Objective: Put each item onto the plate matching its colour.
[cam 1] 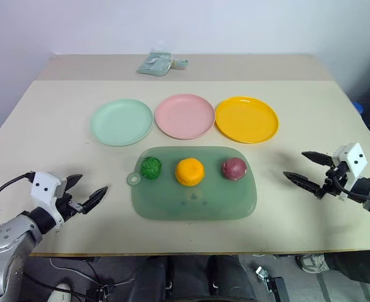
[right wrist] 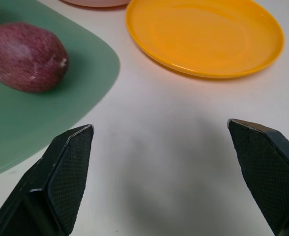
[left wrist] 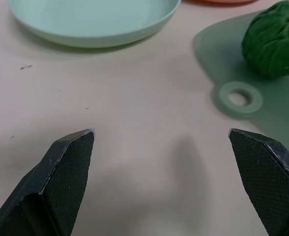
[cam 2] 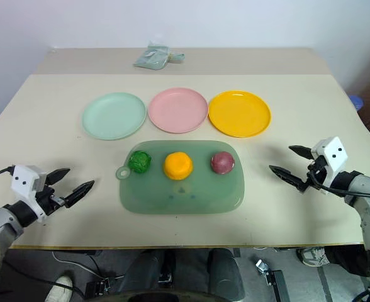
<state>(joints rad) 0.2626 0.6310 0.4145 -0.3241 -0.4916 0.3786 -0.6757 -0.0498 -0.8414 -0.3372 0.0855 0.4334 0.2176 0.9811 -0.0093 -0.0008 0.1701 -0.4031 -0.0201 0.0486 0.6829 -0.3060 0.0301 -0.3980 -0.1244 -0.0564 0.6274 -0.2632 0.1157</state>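
Note:
Three lumps lie in a row on a translucent green board (cam 1: 191, 204): a bumpy dark green one (cam 1: 151, 168), a smooth orange one (cam 1: 190, 171) and a maroon one (cam 1: 234, 168). Behind the board stand a mint green plate (cam 1: 121, 121), a pink plate (cam 1: 185, 116) and a yellow-orange plate (cam 1: 246, 119), all bare. My left gripper (cam 1: 88, 190) hovers open over the table left of the board, empty. My right gripper (cam 1: 303, 168) is open and empty to the right of the board. The left wrist view has the green lump (left wrist: 276, 40) ahead; the right wrist view has the maroon lump (right wrist: 26, 56).
A crumpled pale green packet (cam 1: 156, 63) lies at the table's far edge. The table's front edge runs just below both grippers. Bare tabletop (cam 1: 53, 151) surrounds the board and plates on both sides.

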